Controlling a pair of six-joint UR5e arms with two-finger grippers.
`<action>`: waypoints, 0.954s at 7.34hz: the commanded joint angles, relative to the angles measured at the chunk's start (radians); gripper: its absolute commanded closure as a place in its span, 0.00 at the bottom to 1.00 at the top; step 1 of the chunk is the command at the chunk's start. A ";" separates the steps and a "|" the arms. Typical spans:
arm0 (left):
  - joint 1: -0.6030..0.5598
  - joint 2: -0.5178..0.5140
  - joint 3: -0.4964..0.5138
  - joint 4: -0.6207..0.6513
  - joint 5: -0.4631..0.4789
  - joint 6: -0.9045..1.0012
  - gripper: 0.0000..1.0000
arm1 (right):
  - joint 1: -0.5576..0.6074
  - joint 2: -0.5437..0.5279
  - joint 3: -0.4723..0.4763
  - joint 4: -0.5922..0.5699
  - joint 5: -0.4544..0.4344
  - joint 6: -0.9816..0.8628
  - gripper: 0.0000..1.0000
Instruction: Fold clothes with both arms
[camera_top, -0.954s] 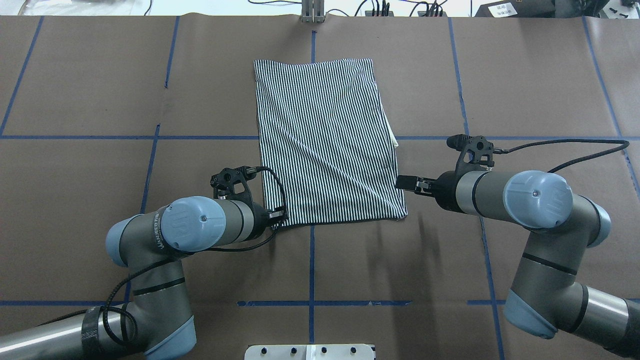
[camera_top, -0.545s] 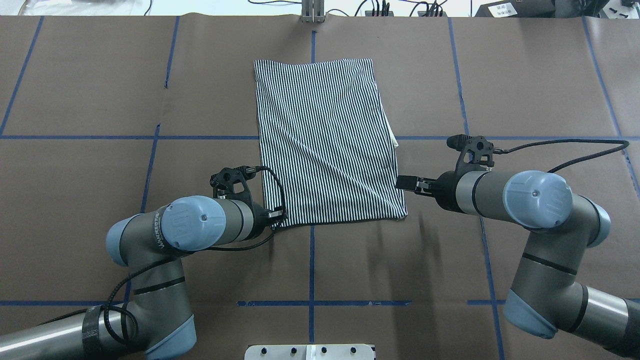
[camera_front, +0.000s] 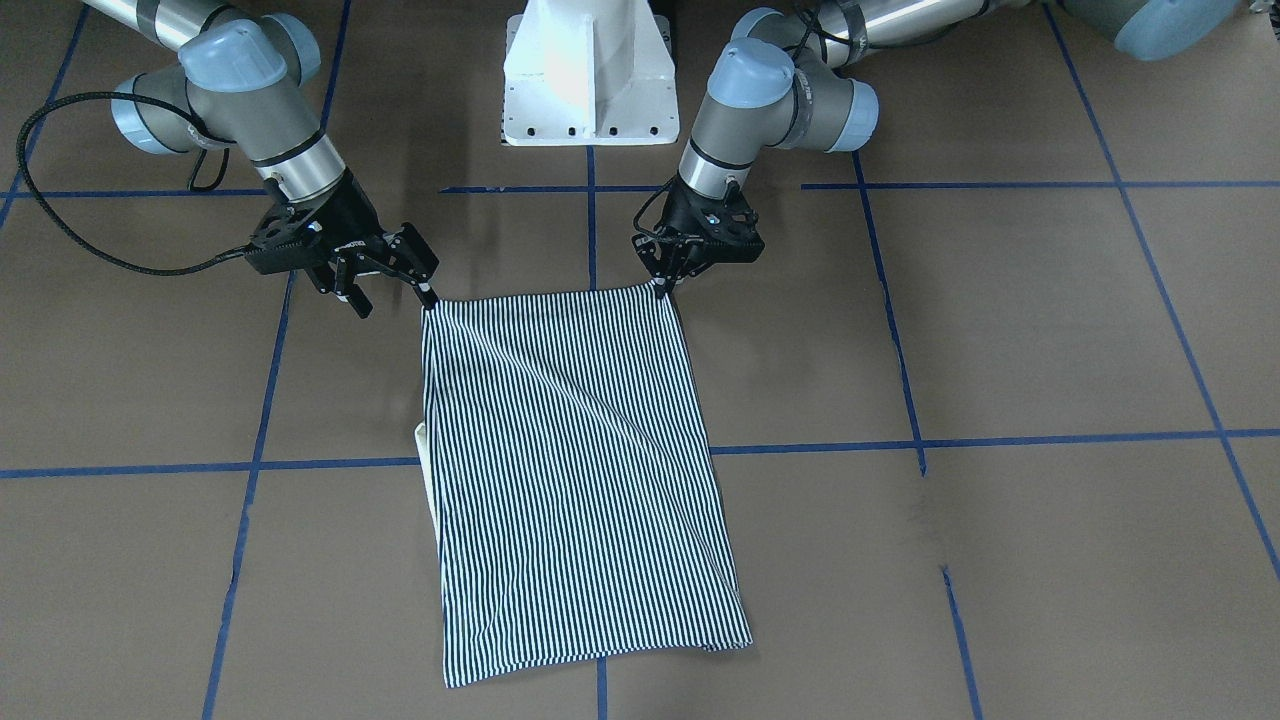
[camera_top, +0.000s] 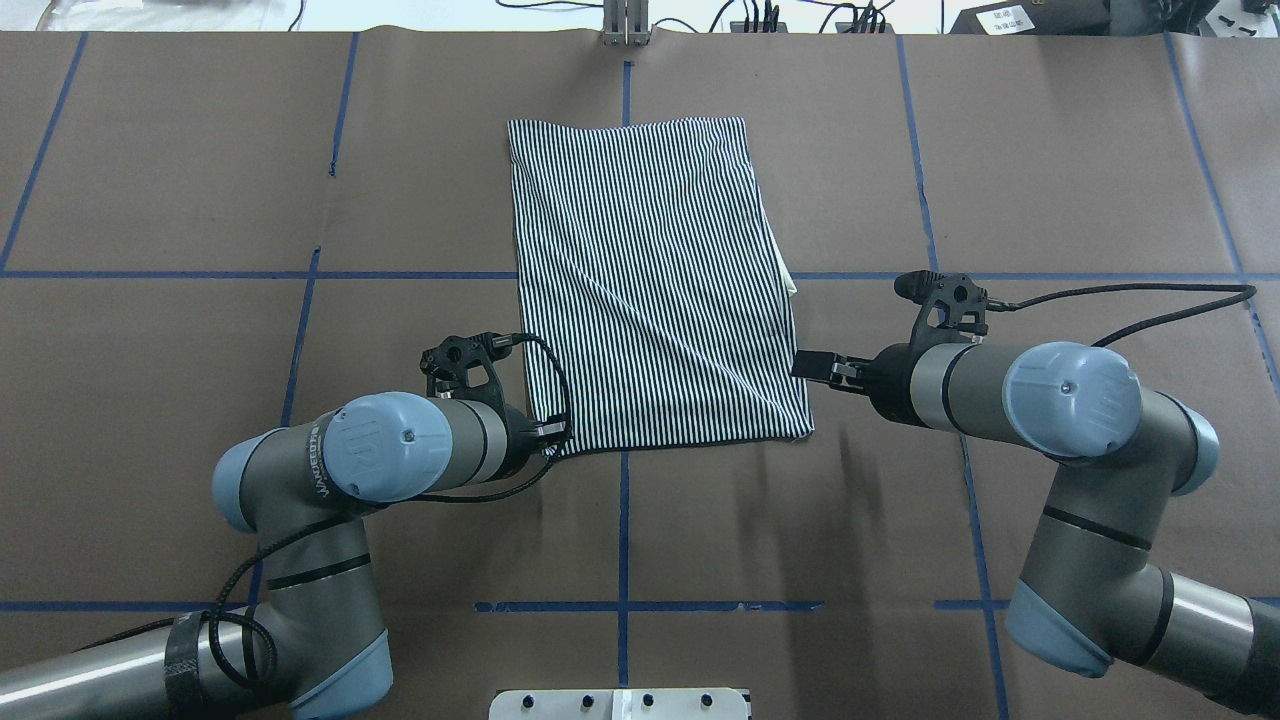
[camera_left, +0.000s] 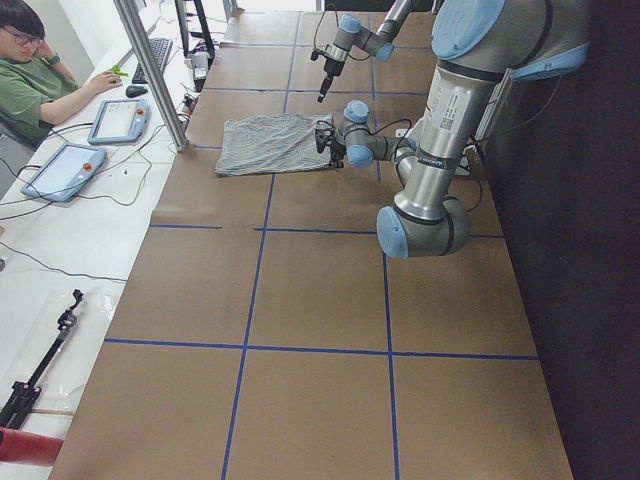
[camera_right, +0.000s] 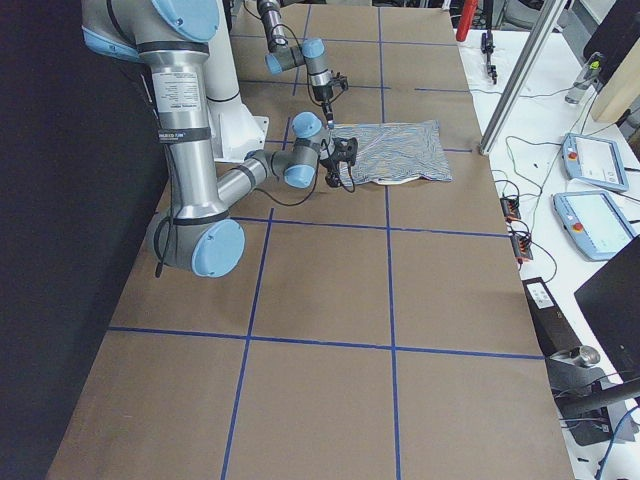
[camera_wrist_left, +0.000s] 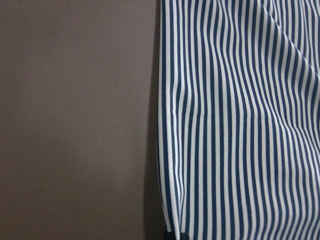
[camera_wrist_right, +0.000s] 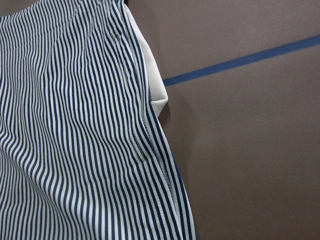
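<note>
The striped garment lies folded into a flat rectangle mid-table; it also shows in the front view (camera_front: 570, 460). A bit of white pocket lining sticks out at its right edge. My left gripper (camera_front: 662, 287) is shut on the garment's near left corner, low at the table; overhead, the left gripper (camera_top: 555, 432) sits at that corner. My right gripper (camera_front: 390, 293) is open beside the near right corner, with one fingertip (camera_front: 428, 296) at the cloth edge. The left wrist view shows the garment's edge (camera_wrist_left: 165, 125) on the brown table.
The brown table cover has blue tape lines (camera_top: 620, 520). The white pedestal base (camera_front: 590, 80) stands at the robot's side. A metal post (camera_top: 625, 25) is at the far edge. An operator (camera_left: 40, 70) and tablets (camera_left: 120, 120) are beyond the far side.
</note>
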 joint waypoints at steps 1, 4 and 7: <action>0.000 0.000 0.000 0.000 0.000 0.001 1.00 | -0.008 0.104 -0.001 -0.186 -0.004 0.198 0.12; 0.000 0.000 -0.001 0.000 0.000 0.001 1.00 | -0.016 0.283 -0.024 -0.531 -0.004 0.255 0.17; 0.002 0.002 0.000 -0.003 -0.003 0.001 1.00 | -0.017 0.356 -0.163 -0.541 0.000 0.349 0.28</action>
